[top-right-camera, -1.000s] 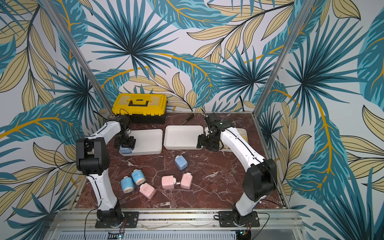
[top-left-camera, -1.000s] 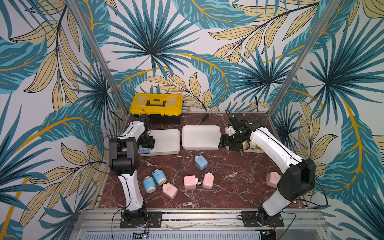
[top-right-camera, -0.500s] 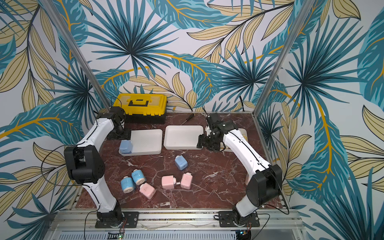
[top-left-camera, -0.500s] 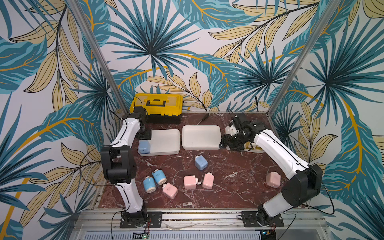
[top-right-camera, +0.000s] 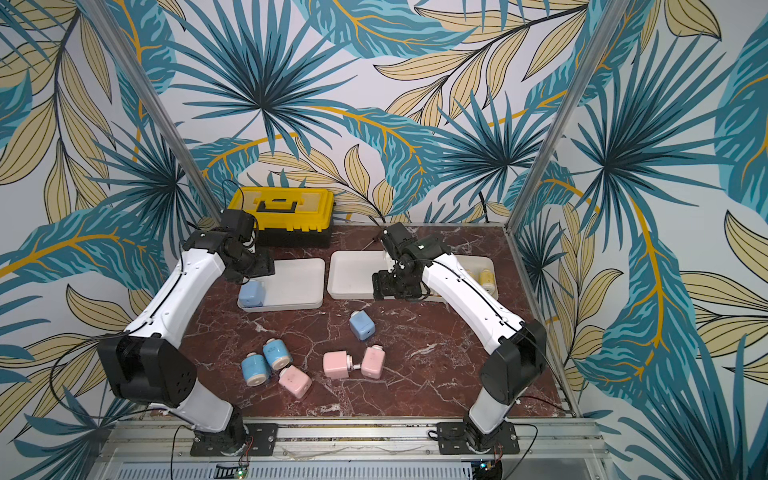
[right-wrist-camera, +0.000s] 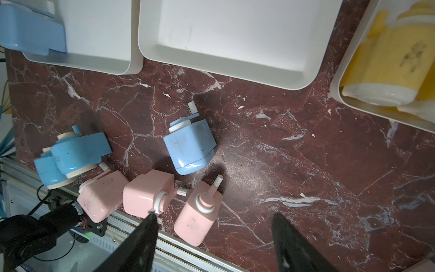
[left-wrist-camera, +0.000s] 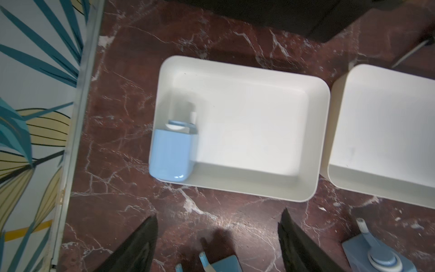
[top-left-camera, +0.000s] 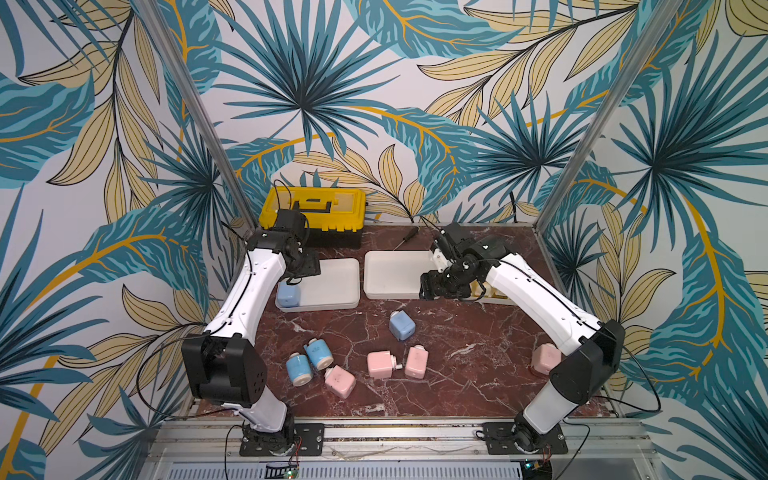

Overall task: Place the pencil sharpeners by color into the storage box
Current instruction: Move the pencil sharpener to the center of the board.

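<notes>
**Sorting of sharpeners into trays, both grippers empty**

Left gripper [left-wrist-camera: 216, 245] above the marble table [top-left-camera: 478, 374], near the left tray [top-left-camera: 328, 286]; fingers [left-wrist-camera: 138, 247] spread wide, nothing between them. Right gripper [right-wrist-camera: 211, 245] over the near edge of the middle tray [top-left-camera: 395, 274]; fingers [right-wrist-camera: 296, 245] likewise parted and empty.

One blue sharpener [top-left-camera: 288, 294] inside the left tray, leaning against its near left corner, shown also by the left wrist camera [left-wrist-camera: 173, 153]. Middle tray bare. Yellow sharpeners [top-right-camera: 482, 278] in the right tray [top-right-camera: 488, 262], partly hidden behind the right arm.

On the table: a blue block [top-left-camera: 402, 325] near the centre; two blue bottles [top-left-camera: 309, 360] touching, beside a pink block [top-left-camera: 340, 380]; two more pink ones [top-left-camera: 399, 363] side by side; a fourth pink one [top-left-camera: 545, 359] against the right arm.

Yellow toolbox [top-left-camera: 316, 208] and screwdriver [top-left-camera: 409, 237] along the back wall.
</notes>
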